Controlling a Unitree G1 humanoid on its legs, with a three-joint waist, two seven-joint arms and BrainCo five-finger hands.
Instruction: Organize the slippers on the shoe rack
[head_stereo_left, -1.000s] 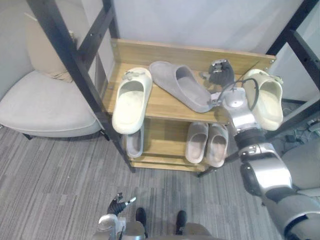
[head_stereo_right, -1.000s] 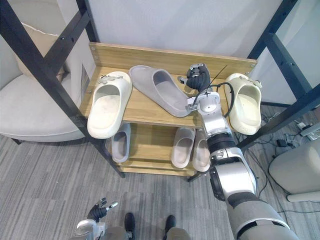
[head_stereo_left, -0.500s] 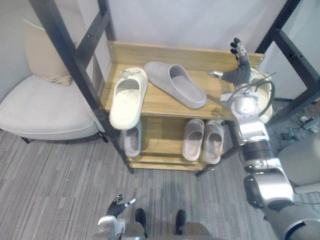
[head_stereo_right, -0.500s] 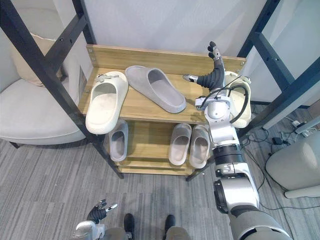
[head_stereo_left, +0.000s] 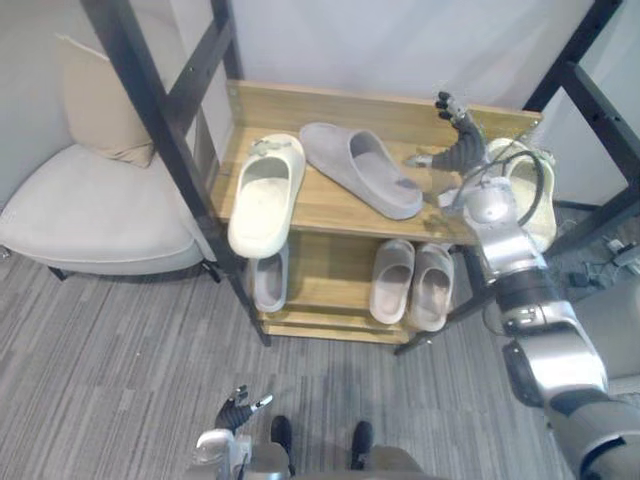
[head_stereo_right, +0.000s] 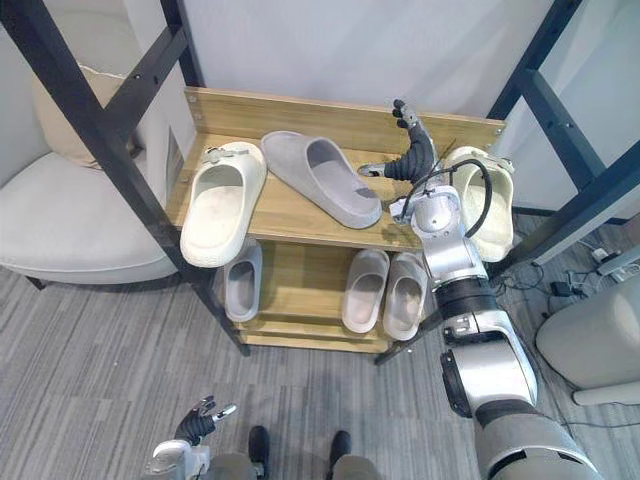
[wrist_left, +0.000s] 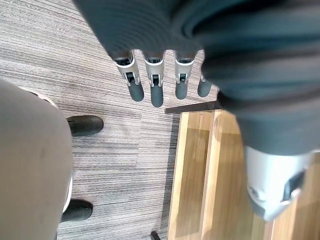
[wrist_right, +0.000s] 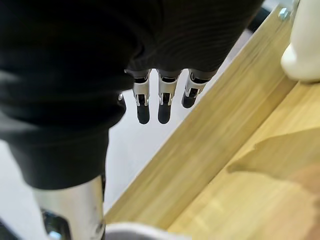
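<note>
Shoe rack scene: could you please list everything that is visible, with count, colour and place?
shoe rack: one, light wood, against the wall.
cream slippers: two, top shelf, one at the left end, one at the right end.
upper grey slipper: one, top shelf, slanted between them.
lower grey slipper: one, lower shelf, left side.
beige slippers: two, lower shelf, side by side, right.
black beams: metal, slanted, on both sides of the rack.
chair: one, off-white, left of the rack.
cushion: one, beige, on the chair.
carpet: grey, striped, covers the floor.
right hand: open, raised above the top shelf's right part.
left hand: open, low over the carpet.
</note>
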